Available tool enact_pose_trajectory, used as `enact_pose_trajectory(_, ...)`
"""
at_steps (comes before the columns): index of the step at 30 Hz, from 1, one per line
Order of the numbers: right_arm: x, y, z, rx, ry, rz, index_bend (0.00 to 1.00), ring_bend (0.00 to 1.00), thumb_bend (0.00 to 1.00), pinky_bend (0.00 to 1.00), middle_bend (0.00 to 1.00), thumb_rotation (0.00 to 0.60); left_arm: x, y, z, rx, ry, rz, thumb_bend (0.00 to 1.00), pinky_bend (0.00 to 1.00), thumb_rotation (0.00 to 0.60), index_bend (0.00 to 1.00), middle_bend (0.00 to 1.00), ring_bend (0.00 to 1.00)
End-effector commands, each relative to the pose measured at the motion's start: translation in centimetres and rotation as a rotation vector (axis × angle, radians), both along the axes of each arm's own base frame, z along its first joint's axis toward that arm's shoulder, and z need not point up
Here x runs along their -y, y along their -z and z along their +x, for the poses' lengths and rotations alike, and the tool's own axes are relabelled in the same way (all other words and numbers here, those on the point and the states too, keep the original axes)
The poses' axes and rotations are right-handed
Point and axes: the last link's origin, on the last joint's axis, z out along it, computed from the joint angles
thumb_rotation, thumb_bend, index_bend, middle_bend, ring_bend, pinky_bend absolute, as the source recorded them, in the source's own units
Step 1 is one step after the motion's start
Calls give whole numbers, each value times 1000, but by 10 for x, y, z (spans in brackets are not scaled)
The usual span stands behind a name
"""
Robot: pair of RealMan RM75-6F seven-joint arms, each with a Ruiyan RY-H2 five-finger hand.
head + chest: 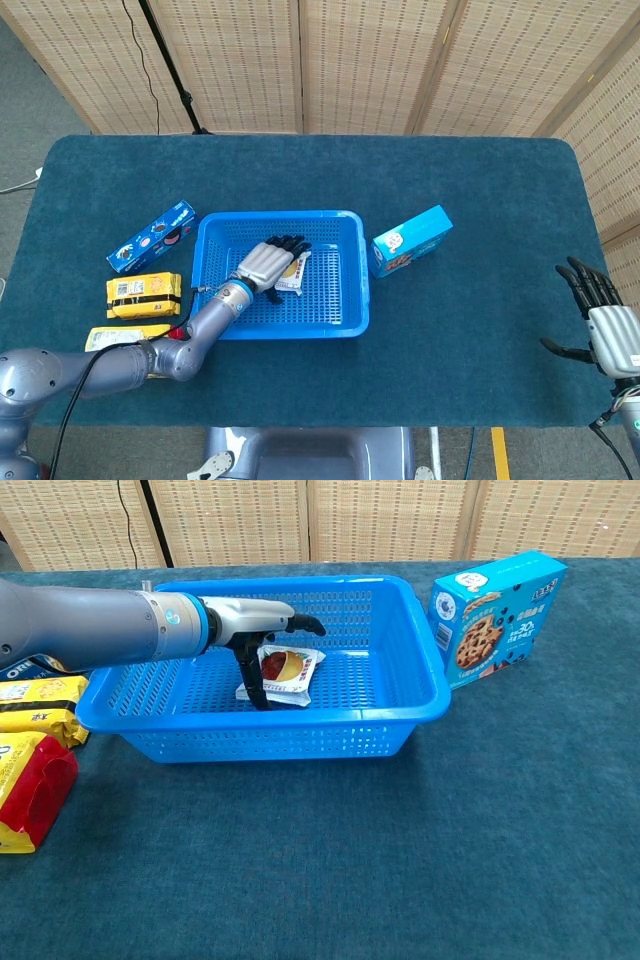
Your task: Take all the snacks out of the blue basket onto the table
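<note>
The blue basket stands left of the table's middle. One small white snack packet with a red and yellow picture lies flat inside it. My left hand reaches into the basket from the left and hovers over the packet's left half, its fingers stretched out above it. The thumb points down at the packet's near-left edge. Nothing is gripped. My right hand stays at the table's right front corner with fingers apart and empty; the chest view does not show it.
A blue cookie box lies just right of the basket. Left of the basket lie a blue Oreo box, a yellow packet and a red-and-yellow bag.
</note>
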Motion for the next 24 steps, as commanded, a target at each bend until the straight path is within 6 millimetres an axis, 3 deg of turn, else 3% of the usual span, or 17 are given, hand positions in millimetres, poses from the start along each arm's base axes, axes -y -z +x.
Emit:
enact_pose_trajectory(1, 0, 0, -1, 1, 4, -1, 0, 0, 0, 59, 0, 600, -2, 2, -1, -13, -5, 12, 88, 321, 600, 179, 140, 142)
enact_pose_trajectory(7, 1, 1, -1, 0, 4, 4, 0, 0, 0, 59, 0, 600, -5, 1, -5, -9, -19, 51, 170, 475, 600, 419, 362, 331)
enact_pose_trajectory(12, 0, 1, -1, 0, 3, 3, 0, 0, 0, 59, 0, 600, -4, -9, -1, 66, -37, 60, 199, 483, 600, 453, 389, 353)
enact_pose_trajectory(18, -1, 0, 0, 2, -1, 3, 0, 0, 0, 59, 0, 600, -9, -65, 5, 235, -20, 128, 199, 483, 600, 453, 389, 353)
enact_pose_trajectory(22, -2, 1, 2, 1, -9, 7, 0, 0, 0, 59, 0, 600, -16, -115, -9, 310, -34, 203, 199, 483, 600, 453, 389, 353)
enact_pose_trajectory(24, -3, 2, 2, 1, -14, 9, 0, 0, 0, 59, 0, 600, -17, -128, -22, 334, -66, 222, 199, 483, 600, 453, 389, 353)
